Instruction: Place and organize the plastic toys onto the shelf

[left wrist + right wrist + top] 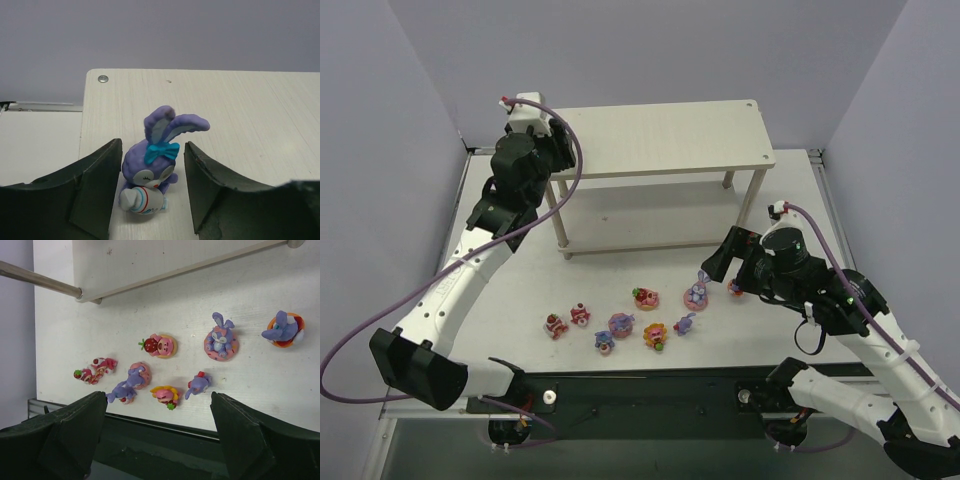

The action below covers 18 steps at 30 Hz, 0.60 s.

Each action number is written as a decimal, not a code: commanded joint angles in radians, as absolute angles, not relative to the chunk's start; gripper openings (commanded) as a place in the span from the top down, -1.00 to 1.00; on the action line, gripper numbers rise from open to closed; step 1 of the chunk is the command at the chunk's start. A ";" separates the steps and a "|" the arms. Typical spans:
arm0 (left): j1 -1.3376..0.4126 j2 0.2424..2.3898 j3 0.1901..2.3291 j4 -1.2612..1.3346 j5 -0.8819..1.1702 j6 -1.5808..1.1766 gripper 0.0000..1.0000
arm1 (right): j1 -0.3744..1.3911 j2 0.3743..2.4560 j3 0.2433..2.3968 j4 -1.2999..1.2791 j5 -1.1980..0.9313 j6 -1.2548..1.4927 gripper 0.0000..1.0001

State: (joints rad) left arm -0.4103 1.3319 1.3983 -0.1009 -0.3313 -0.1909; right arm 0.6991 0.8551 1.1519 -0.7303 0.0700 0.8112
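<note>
A purple-blue bunny (150, 165) with a teal bow stands on the left end of the shelf's top board (240, 115). My left gripper (153, 150) straddles it, jaws slightly apart: a clear gap shows on the right side, and the left finger (100, 175) sits right at the toy. Seen from the top view, this gripper (556, 148) hovers at the pale wooden shelf's (660, 135) left end. Several more plastic toys (621, 323) lie on the table in front of the shelf. Above their right end hangs my right gripper (718, 262), wide open and empty (159, 400).
Below the right wrist are a bunny on a pink base (220, 340), a bunny on an orange base (283, 330), a strawberry piece (159, 345) and a yellow-haired piece (165, 394). The shelf's lower board (150, 265) and a thin leg (40, 279) lie beyond them. The table's front edge (150, 427) is close.
</note>
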 commanded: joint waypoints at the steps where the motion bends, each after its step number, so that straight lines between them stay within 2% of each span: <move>1: -0.403 1.295 1.394 -0.069 -0.299 -0.175 -0.29 | 0.690 0.847 1.143 -0.735 0.060 0.816 -0.77; 6: -0.403 1.289 1.387 -0.057 -0.281 -0.161 -0.42 | 0.686 0.844 1.143 -0.736 0.058 0.813 -0.77; 14: -0.403 1.243 1.393 -0.061 -0.276 -0.152 -0.84 | 0.678 0.845 1.150 -0.736 0.043 0.811 -0.79; 18: -0.403 1.160 1.396 -0.103 -0.278 -0.156 -0.95 | 0.672 0.871 1.164 -0.735 0.037 0.795 -0.82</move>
State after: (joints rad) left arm -0.4103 1.2640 1.3785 -0.1043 -0.2836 -0.1627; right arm 0.6853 0.8497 1.1515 -0.7303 0.0517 0.8104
